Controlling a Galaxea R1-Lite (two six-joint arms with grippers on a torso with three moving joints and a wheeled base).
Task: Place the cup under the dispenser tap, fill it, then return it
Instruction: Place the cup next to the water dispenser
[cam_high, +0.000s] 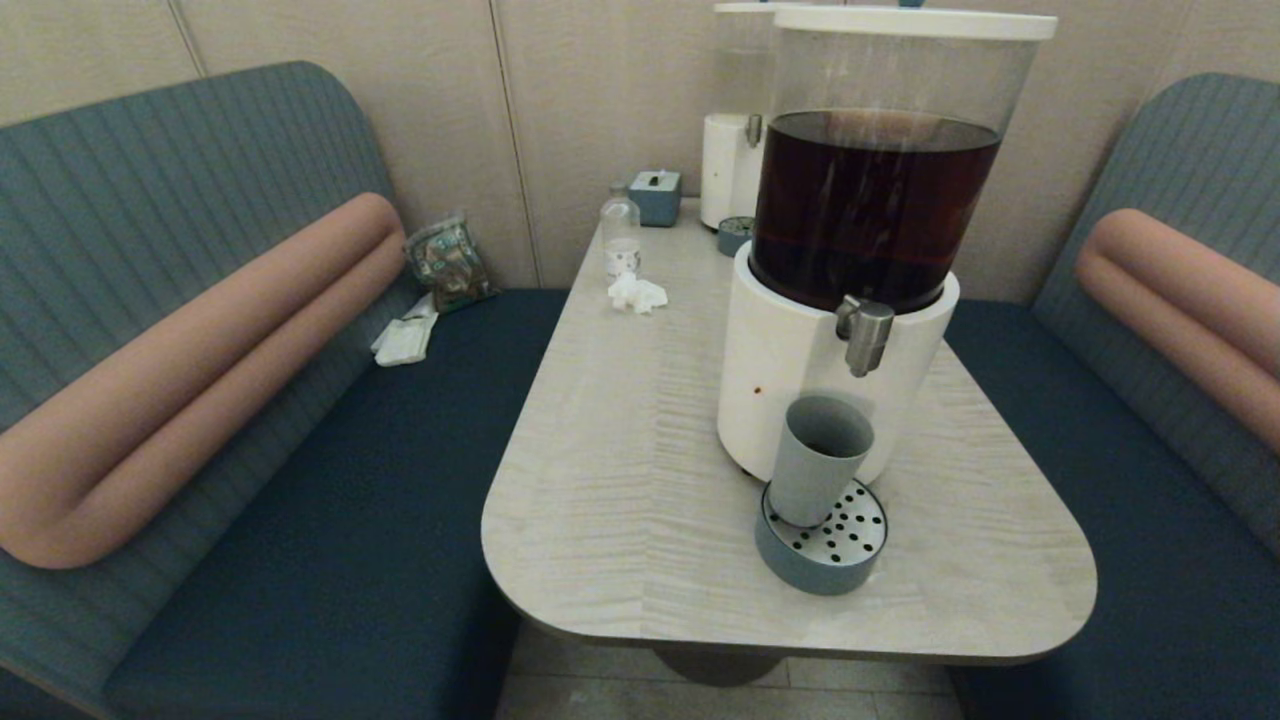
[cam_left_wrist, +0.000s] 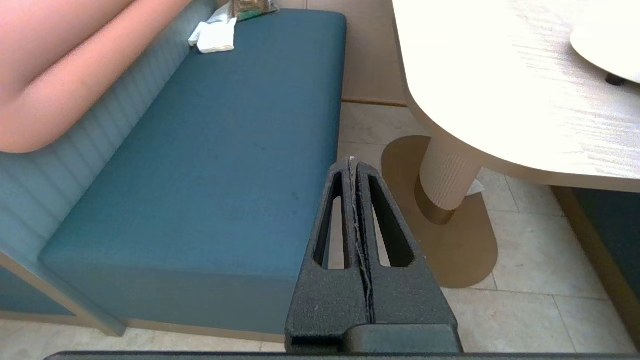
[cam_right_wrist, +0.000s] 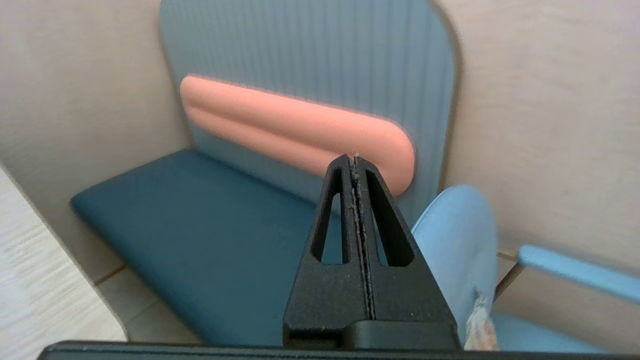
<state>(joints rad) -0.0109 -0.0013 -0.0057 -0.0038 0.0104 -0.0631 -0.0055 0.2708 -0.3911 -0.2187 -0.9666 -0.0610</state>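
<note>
Left hand (cam_left_wrist: 353, 162) pressed together, empty, off the table (cam_left_wrist: 500, 90); right hand (cam_right_wrist: 354, 159) likewise; cup (cam_high: 818, 458) on drip tray (cam_high: 790, 562) below dispenser tap (cam_high: 864, 335).

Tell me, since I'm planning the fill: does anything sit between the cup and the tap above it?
Nothing visible does. The cup stands on the drip tray, open mouth up, with only clear air up to the dispenser tap.
</note>
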